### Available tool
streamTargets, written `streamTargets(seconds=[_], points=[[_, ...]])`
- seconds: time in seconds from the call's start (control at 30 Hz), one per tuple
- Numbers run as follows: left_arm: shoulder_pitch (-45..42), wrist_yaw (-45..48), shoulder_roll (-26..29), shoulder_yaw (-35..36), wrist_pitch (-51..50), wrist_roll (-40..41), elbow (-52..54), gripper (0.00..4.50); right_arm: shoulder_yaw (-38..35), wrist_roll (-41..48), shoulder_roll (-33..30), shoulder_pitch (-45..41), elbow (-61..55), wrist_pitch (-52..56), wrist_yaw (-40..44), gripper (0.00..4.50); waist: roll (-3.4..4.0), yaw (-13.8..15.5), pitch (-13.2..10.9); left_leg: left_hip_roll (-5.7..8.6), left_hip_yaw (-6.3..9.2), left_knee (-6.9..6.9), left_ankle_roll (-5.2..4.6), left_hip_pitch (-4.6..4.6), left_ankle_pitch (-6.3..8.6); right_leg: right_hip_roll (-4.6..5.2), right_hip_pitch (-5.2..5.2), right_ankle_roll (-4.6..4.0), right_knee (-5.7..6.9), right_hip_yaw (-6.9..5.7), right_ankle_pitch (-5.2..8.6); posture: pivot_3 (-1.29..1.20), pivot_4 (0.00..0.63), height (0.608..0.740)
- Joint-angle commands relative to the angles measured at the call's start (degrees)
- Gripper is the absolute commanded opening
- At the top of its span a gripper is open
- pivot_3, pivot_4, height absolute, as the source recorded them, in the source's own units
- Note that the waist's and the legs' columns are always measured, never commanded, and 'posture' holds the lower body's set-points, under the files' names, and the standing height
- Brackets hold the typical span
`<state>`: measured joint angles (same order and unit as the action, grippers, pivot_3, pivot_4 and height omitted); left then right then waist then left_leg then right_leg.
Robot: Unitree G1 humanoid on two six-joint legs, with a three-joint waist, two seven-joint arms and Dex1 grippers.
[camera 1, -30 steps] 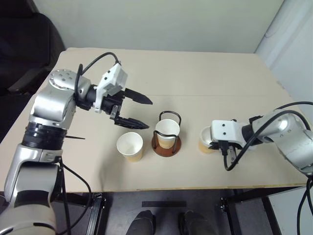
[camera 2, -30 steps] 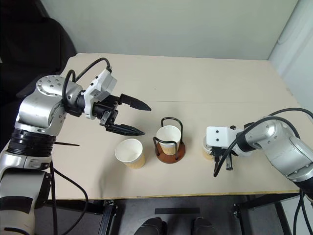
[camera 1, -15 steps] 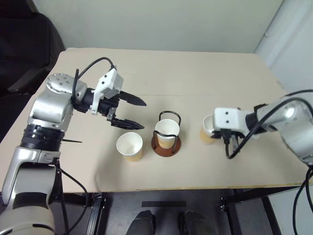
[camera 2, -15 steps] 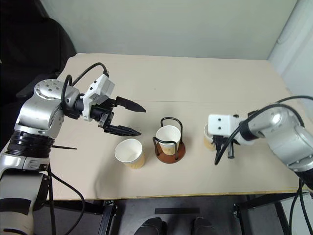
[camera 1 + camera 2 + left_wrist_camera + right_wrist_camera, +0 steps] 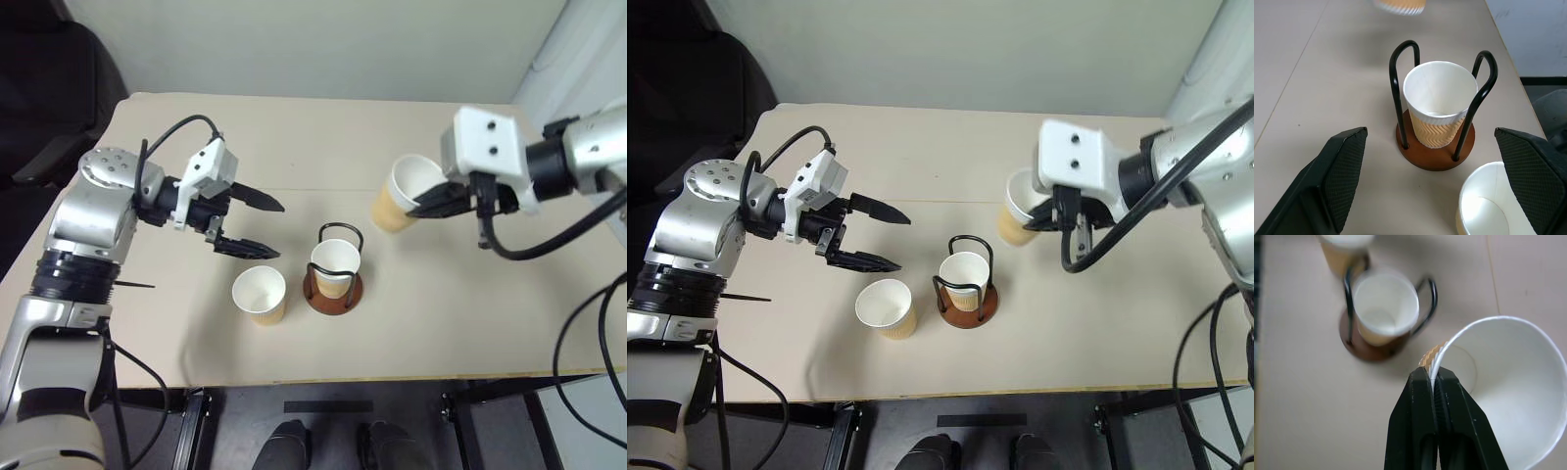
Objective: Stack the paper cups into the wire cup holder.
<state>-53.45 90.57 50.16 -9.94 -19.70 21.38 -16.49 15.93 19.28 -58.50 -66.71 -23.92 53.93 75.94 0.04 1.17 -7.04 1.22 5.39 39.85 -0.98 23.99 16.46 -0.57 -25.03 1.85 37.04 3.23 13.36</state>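
- One of the three paper cups, the seated cup (image 5: 334,264), is already standing upright inside the wire cup holder (image 5: 333,286), between its black loops, so a third of the stacking looks done.
- A second one, the raised cup (image 5: 404,194), is off the surface and tilted, pinched at its rim by the right tool (image 5: 1433,382); the two black fingers are closed tight on the rim wall, one inside and one outside.
- That raised cup hangs beyond and to the right of the holder, not yet over it; it has to be brought above the seated cup, turned upright and dropped in.
- The third, the loose cup (image 5: 261,293), stands upright on the surface (image 5: 441,323) just beside the holder on its left, apart from the disc base as far as I can tell.
- The left tool (image 5: 250,223) is spread wide and holds nothing; it hovers above the surface near the loose cup, aimed toward the holder.
- Judged obstacles: the holder's upright loops leave a narrow way in, so a tilted cup could catch on the wire; a rim pinch may also let the cup swing.
- Around the surface: a dark chair (image 5: 49,98) past the far left corner, a pale wall behind, cables trailing from both arms.
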Motion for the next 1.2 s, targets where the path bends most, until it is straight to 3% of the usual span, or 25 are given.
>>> streamTargets(seconds=[0.03, 0.33, 0.7, 1.2], points=[[-0.58, 1.93, 0.63, 0.93, -0.02, 0.99, 1.38, 4.50, -2.32, 3.59, 2.69, -5.74, 0.90, 2.60, 0.32, 0.02, 0.00, -0.08, 0.00, -0.01, 0.00, -0.01, 0.00, 0.00, 0.00, 0.00, -0.02, 0.00, 0.00, 0.00, 0.00, 0.00, 0.150, 0.740], [-1.36, 1.83, -0.21, 1.05, -0.92, 0.49, 1.54, 4.50, 1.17, 4.30, 7.71, -7.14, 1.54, 2.51, -1.09, 0.02, 0.00, 0.02, 0.00, 0.00, 0.03, 0.04, -0.01, 0.03, 0.00, 0.00, -0.04, 0.00, 0.00, -0.01, 0.00, 0.00, 0.150, 0.740], [-0.88, 1.07, -0.84, 1.49, -3.19, 0.68, 3.85, 4.50, 3.17, 5.50, 9.32, -3.62, -1.47, 3.83, -2.16, 0.02, 0.00, -0.08, 0.00, -0.01, 0.02, 0.06, 0.00, 0.05, 0.00, -0.01, -0.04, 0.00, 0.01, -0.01, 0.00, 0.00, 0.150, 0.740], [-0.68, 1.52, -0.68, 1.94, -2.08, 0.36, 2.89, 4.50, 9.45, -1.28, 10.24, -0.13, 2.05, -4.15, -2.87, 0.02, 0.00, -0.12, 0.00, -0.01, 0.03, 0.09, 0.00, 0.05, 0.00, 0.00, -0.04, 0.00, 0.02, -0.02, 0.00, 0.00, 0.150, 0.740]])
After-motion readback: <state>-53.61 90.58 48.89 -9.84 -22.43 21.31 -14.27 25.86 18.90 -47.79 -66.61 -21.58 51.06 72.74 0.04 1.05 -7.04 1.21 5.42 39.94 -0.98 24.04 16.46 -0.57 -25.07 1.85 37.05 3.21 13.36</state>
